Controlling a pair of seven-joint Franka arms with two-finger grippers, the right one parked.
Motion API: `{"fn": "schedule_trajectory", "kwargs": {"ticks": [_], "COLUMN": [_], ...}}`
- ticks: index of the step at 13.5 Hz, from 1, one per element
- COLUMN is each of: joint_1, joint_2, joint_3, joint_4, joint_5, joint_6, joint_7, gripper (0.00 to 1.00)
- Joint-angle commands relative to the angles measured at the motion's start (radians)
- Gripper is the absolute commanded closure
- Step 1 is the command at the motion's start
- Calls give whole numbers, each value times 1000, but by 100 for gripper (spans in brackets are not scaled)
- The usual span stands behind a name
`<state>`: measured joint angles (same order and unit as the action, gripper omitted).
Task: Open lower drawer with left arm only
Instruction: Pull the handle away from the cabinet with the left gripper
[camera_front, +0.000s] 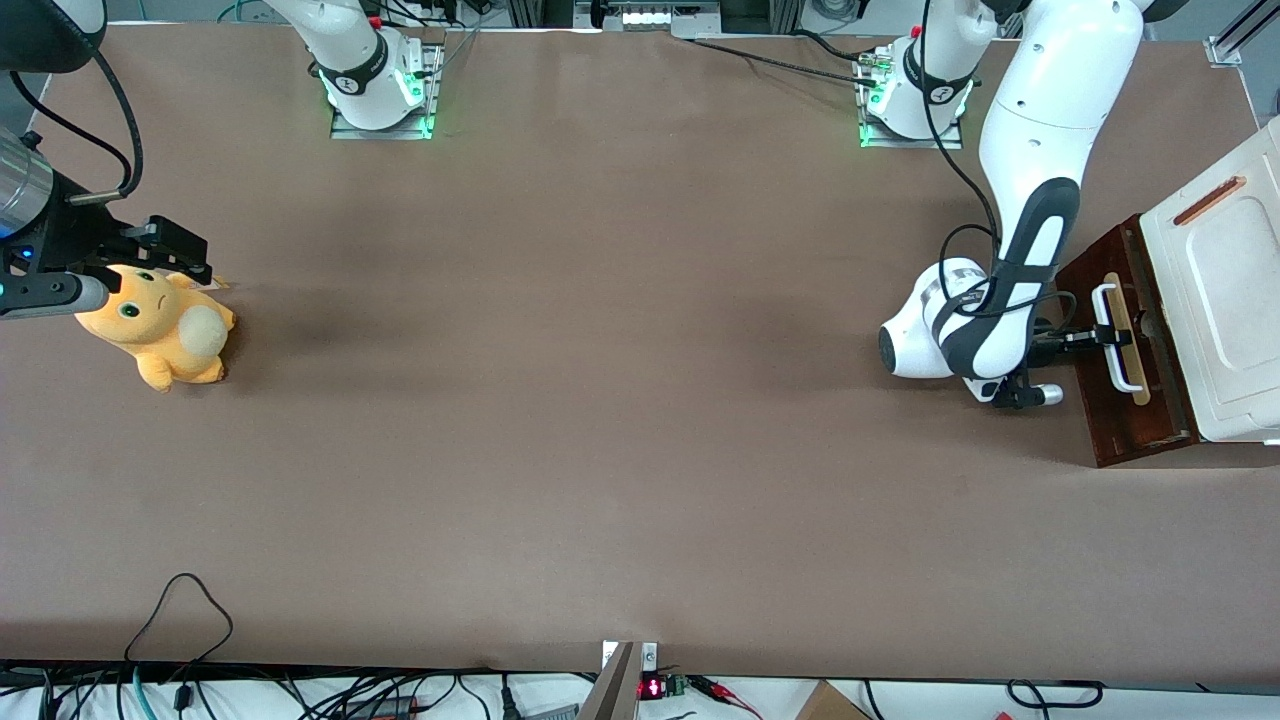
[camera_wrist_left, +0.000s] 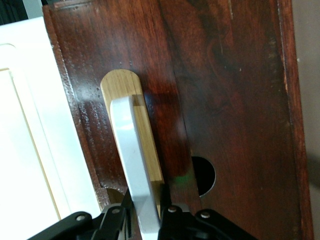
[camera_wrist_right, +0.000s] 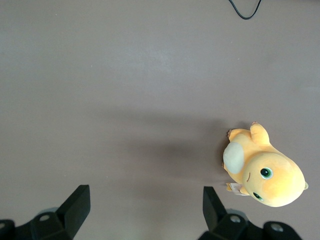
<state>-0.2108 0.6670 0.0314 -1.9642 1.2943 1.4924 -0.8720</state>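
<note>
The small black two-finger gripper (camera_front: 1090, 337) of the glossy white jointed left arm (camera_front: 1030, 150), at the right of the front view, is clamped on the white loop handle (camera_wrist_left: 132, 165) of the dark reddish-brown wooden lower drawer (camera_front: 1120, 400), which sits under the white cabinet top with an orange bar (camera_front: 1225, 300). The fingers (camera_wrist_left: 117, 220) pinch the handle near its middle, but an off-centre pull would likely skew and jam the drawer, or the smooth loop could slip free.
</note>
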Motion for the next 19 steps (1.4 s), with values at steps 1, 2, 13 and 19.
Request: {"fn": "schedule_trajectory", "kwargs": {"ticks": [1,2,13,19], "joint_1": [-30,-33,-96,-114], "joint_2": [0,0,3,3], "joint_3": [-1,-1,-1,-1], "joint_4": [8,8,36,36], "joint_5": [-43,-44,-131,-154], "joint_6": [-21,-23,-55,-66], "joint_7": [-7,-7,-10,-25], "gripper": [78,78,78,78]}}
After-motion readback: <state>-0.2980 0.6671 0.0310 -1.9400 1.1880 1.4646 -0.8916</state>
